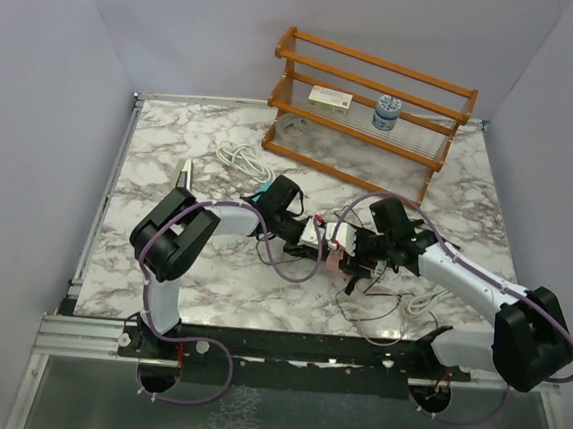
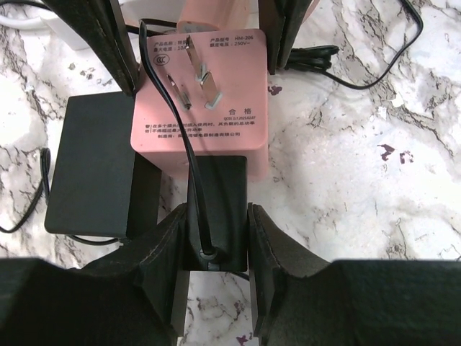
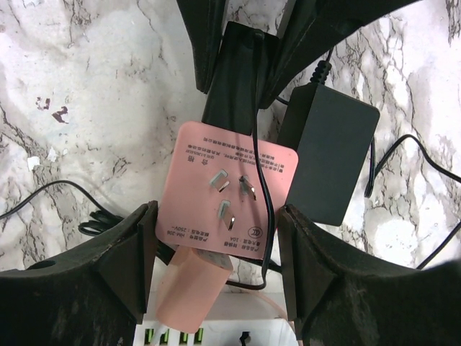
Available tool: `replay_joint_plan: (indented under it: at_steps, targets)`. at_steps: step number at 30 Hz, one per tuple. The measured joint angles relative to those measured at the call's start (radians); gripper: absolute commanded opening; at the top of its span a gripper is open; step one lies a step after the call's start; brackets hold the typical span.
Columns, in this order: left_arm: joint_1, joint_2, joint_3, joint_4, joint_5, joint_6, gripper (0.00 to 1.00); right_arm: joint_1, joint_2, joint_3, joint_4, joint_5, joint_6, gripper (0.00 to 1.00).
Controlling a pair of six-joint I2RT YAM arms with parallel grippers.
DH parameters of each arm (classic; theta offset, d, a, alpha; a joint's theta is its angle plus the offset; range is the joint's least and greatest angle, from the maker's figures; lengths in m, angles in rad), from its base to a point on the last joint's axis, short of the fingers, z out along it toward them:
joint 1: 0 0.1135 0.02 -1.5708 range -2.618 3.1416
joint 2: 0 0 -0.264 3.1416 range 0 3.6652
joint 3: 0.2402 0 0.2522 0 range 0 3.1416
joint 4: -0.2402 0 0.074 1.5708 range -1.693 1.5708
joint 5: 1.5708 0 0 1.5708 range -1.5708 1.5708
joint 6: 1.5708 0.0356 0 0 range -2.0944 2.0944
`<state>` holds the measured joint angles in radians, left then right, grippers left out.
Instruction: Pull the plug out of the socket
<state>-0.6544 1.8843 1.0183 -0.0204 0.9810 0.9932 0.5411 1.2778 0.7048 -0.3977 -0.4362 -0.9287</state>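
Note:
A pink socket block (image 2: 209, 101) is held up off the marble with its three metal prongs facing up; it also shows in the right wrist view (image 3: 230, 191). A black plug (image 2: 220, 209) with a thin black cord is pushed into its side and also shows in the right wrist view (image 3: 234, 79). My left gripper (image 2: 216, 238) is shut on the black plug. My right gripper (image 3: 218, 238) is shut on the pink socket block, one finger on each side. In the top view the two grippers, left (image 1: 305, 234) and right (image 1: 348, 252), meet at the table's middle.
A black power brick (image 3: 328, 155) lies beside the socket. A peach plug (image 3: 194, 288) sits in a white power strip (image 3: 216, 333) under my right gripper. Loose cables (image 1: 389, 309) trail near the front right. A white coiled cable (image 1: 241, 158) and a wooden rack (image 1: 371, 107) stand behind.

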Motion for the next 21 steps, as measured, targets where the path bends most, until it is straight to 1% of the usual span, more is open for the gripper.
replay_joint_plan:
  at_steps: [2,6,9,21]
  targets:
    - [0.000,0.000,-0.020,0.037,-0.001,-0.033,0.00,0.000,0.009,0.000,0.005,-0.002,0.000,0.01]
    - [0.000,-0.007,-0.098,0.187,-0.005,-0.151,0.00,0.003,0.018,0.000,0.008,0.001,-0.006,0.01]
    - [0.000,-0.016,-0.132,0.250,-0.013,-0.195,0.00,0.003,0.018,0.000,0.008,0.002,-0.011,0.01]
    - [0.001,-0.023,-0.148,0.274,-0.024,-0.214,0.00,0.003,0.020,0.000,0.011,0.001,-0.014,0.01]
